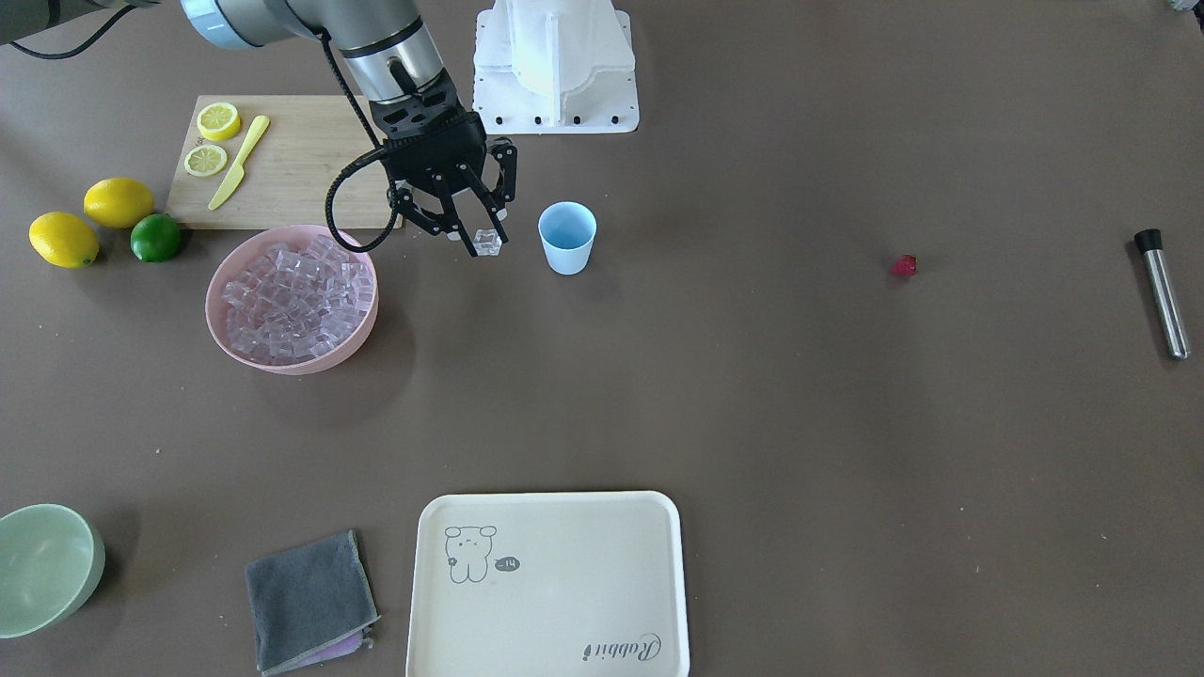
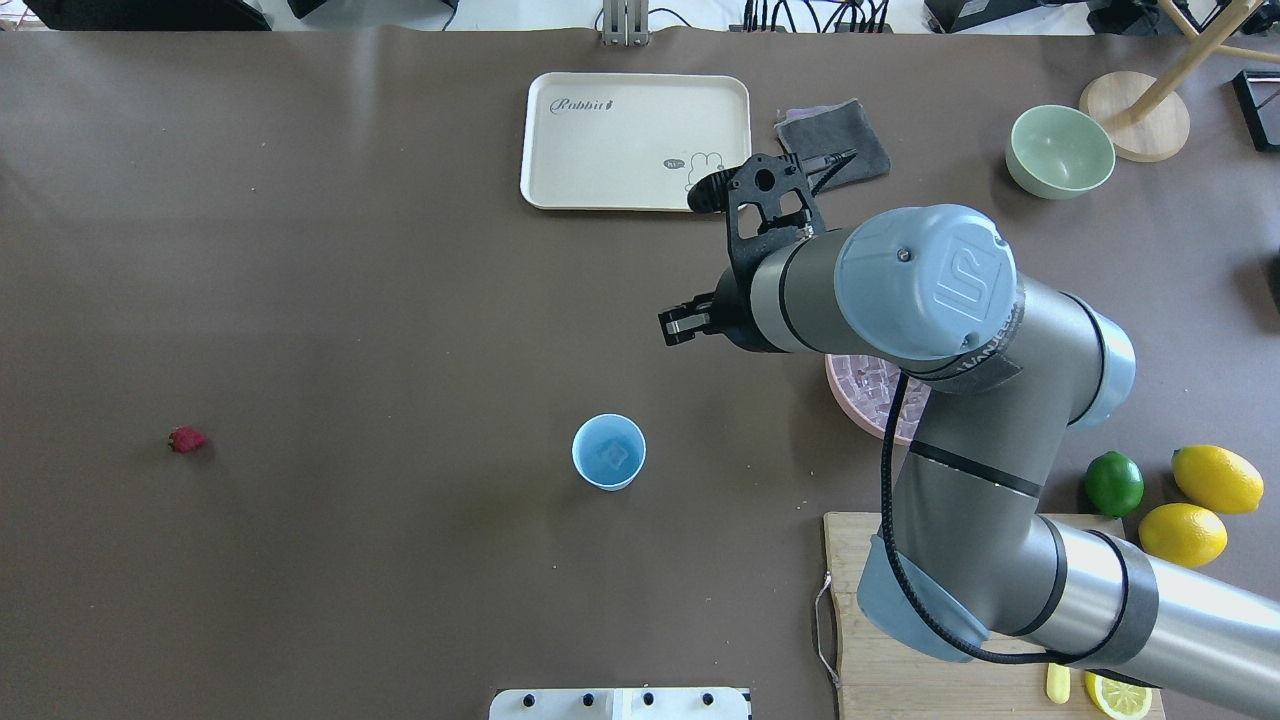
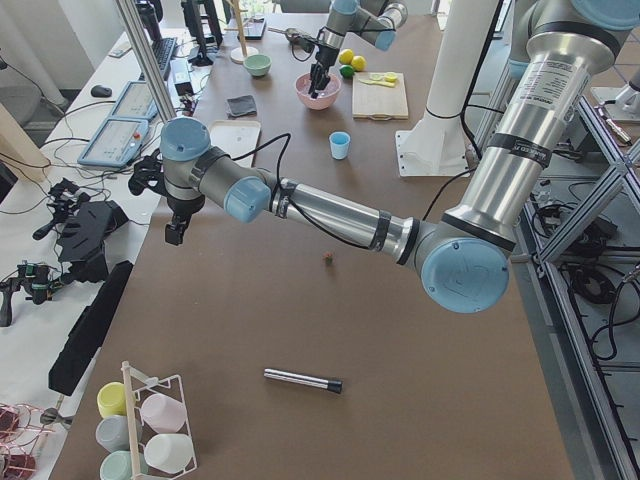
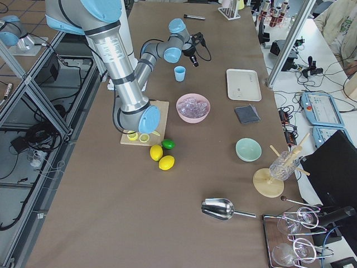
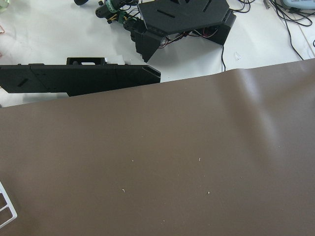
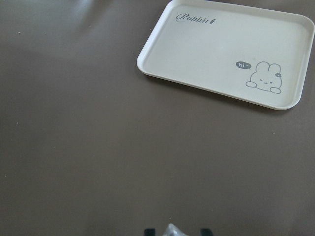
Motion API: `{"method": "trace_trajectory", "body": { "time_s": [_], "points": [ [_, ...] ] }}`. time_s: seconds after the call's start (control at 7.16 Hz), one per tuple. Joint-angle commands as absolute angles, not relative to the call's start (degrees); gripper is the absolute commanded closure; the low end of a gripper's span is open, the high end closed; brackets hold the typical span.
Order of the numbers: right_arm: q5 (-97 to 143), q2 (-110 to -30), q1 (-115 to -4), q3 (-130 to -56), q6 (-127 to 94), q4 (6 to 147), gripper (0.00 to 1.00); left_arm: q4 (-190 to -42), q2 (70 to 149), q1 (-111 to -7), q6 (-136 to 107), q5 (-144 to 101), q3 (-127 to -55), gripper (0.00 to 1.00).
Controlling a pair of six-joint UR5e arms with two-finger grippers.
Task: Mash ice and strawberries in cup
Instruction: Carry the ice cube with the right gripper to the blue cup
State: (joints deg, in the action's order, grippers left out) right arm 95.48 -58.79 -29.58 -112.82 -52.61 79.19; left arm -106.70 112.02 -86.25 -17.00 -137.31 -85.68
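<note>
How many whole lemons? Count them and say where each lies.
2. Both lie by the lime off the board's end: one lemon close to the board, the other farther out. The slices on the board aren't counted; none seems hidden.

One camera looks steeply down from across the table (image 1: 752, 395), the robot's base (image 1: 555, 66) at 12 o'clock, another looks down from behind, both sharing cup (image 1: 567, 237) and tray (image 1: 548, 583); two watch from the ends, two ride close on the wrists.
</note>
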Motion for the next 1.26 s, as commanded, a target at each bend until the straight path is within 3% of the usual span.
{"method": "trace_trajectory", "body": {
  "time_s": [0.0, 1.12],
  "points": [
    [92.3, -57.3, -26.4, -112.2, -51.7, 78.3, 1.00, -106.6, 111.8, -86.2, -17.0, -137.4, -85.3, 0.02],
    [86.7, -56.9, -20.0, -105.9, -47.4, 71.4, 1.00, -107.0, 111.5, -86.0, -16.9, -137.4, -84.8, 0.02]
  ]
}}
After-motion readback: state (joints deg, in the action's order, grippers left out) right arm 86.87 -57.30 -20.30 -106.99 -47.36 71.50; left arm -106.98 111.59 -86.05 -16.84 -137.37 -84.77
